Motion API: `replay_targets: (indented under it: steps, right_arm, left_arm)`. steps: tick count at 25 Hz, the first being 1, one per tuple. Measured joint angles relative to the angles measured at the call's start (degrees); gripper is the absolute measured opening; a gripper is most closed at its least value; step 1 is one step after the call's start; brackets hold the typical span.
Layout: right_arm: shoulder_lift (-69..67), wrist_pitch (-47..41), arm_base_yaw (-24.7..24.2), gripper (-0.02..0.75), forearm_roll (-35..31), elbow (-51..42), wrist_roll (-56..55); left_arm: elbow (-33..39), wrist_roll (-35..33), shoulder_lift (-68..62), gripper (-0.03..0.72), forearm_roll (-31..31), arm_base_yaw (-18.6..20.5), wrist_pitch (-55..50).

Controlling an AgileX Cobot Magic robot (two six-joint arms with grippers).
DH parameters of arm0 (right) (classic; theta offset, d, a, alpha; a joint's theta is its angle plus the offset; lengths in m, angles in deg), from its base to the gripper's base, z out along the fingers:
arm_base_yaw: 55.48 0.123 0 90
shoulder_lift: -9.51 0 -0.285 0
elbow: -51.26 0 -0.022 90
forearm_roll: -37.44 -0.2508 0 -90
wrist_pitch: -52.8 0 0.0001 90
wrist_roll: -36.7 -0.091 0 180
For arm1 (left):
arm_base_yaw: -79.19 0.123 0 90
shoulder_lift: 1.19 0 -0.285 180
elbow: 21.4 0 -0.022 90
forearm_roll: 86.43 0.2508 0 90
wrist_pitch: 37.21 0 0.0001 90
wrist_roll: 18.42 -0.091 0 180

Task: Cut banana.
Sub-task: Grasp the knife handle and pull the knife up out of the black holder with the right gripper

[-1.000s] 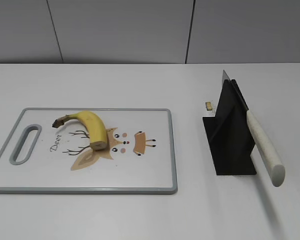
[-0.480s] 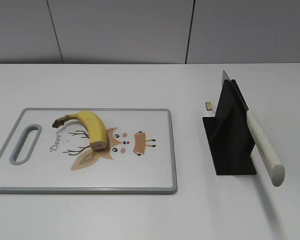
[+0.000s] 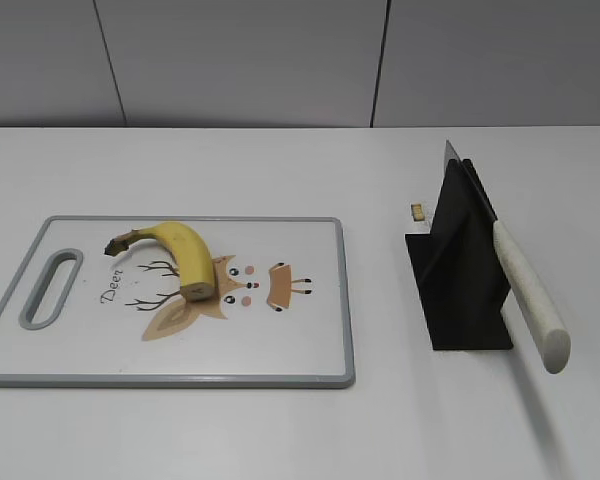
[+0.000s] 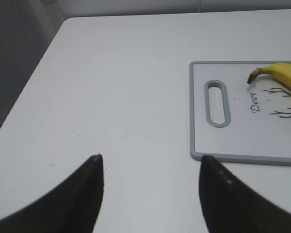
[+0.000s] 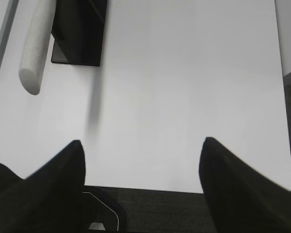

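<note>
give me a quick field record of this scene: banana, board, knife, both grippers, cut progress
banana: uncut piece lying on the cutting board, stem toward the board's handle slot
cutting board: white with grey rim and deer print, left part of the table
knife: resting in the black stand, pale handle sticking out toward the camera
left gripper: open, empty, over bare table left of the board
right gripper: open, empty, near the knife handle
cut progress: not started

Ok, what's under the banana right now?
The short curved yellow banana lies on the white grey-rimmed cutting board, its cut end over the tan deer print. The print beneath it is hidden.
</note>
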Motion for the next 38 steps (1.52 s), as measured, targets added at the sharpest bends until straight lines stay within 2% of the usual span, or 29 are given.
replay_targets:
  steps: [5, 12, 29, 38]
  right_arm:
    - [-4.7, 0.0, 0.1, 0.564, -2.1, 2.0, -2.4]
    - [-12.0, 0.0, 4.3, 0.561, -3.2, 5.3, -5.4]
    - [-26.6, 0.0, 22.0, 0.554, -0.1, 11.1, -11.2]
    - [-36.0, 0.0, 22.9, 0.553, -2.0, 15.0, -16.3]
  left_arm:
    - [0.0, 0.0, 0.0, 0.589, 0.0, 0.0, 0.0]
    - [0.0, 0.0, 0.0, 0.589, 0.0, 0.0, 0.0]
    - [0.0, 0.0, 0.0, 0.589, -0.1, 0.0, 0.0]
    - [0.0, 0.0, 0.0, 0.589, -0.1, 0.0, 0.0]
